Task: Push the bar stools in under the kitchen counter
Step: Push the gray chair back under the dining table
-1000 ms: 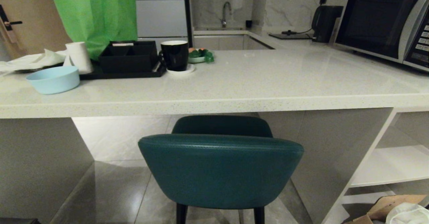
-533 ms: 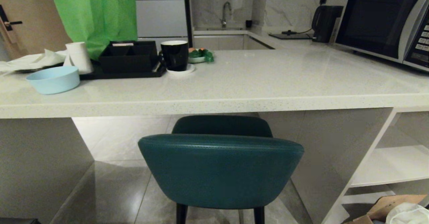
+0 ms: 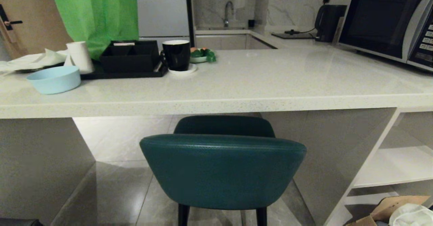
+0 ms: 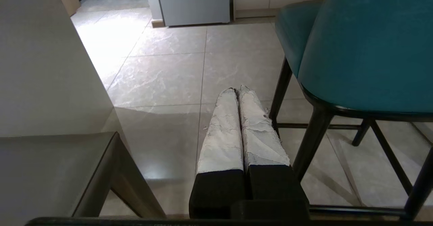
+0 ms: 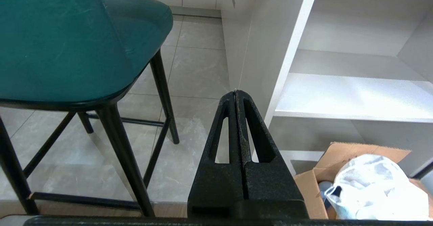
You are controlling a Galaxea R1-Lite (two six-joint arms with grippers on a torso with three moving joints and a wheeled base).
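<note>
Head view shows almost no change from a second ago — the teal stool (image 3: 223,170) stays put, its seat partly under the table (image 3: 236,104), its back sticking out. Left gripper (image 4: 236,90) hangs low beside the stool, fingers pressed together. Right gripper (image 5: 235,92) does the same on the other side — holding nothing. Pushing hasn't started, I think.

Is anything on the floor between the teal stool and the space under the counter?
Nothing visible. The teal stool faces the gap under the counter, and the tiled floor ahead of its legs shows no obstacle.
</note>
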